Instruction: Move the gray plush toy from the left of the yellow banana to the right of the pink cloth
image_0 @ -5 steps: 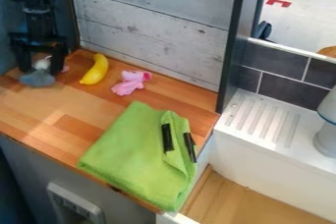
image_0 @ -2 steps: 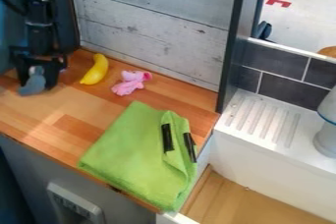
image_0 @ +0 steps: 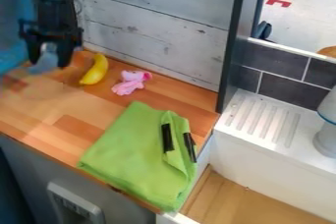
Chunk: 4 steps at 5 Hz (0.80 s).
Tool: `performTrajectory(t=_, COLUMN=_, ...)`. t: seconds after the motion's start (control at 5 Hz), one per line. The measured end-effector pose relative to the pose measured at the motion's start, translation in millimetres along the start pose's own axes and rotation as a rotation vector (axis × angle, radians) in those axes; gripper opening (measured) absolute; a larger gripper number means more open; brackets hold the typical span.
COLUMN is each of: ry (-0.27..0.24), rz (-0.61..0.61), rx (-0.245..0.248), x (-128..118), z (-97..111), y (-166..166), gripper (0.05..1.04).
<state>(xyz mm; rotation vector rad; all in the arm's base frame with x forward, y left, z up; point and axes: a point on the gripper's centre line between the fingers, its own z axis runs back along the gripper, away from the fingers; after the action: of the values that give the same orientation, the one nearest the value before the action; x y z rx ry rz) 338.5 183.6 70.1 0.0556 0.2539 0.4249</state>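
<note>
At the upper left of the camera view, my gripper [image_0: 50,57] hangs above the wooden counter, shut on a grey-blue plush toy [image_0: 44,61] that dangles between its fingers. To its right, a yellow banana [image_0: 95,70] lies on the counter near the back wall. Beside the banana is a small pink plush toy [image_0: 131,82]. A folded green cloth [image_0: 134,154] with black strips on it covers the front right part of the counter.
The wooden counter [image_0: 39,115] meets a grey plank wall [image_0: 157,26] at the back. A dark upright post [image_0: 235,36] stands at its right. Beyond are a white ridged ledge [image_0: 302,142] and a white-grey object [image_0: 327,134].
The gripper has closed on the grey-blue toy and lifted it off the counter, also shifting slightly to the right. The banana, pink toy and cloth have stayed put.
</note>
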Motion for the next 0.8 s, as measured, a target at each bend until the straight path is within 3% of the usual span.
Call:
performTrajectory(t=0.6, ry=0.015, rz=-0.324, rx=-0.024, x=-39, z=11, y=-141, gripper=0.721)
performTrajectory(t=0.8, ry=0.024, rz=-0.370, rx=-0.036, x=-55, z=5, y=-179, gripper=0.720)
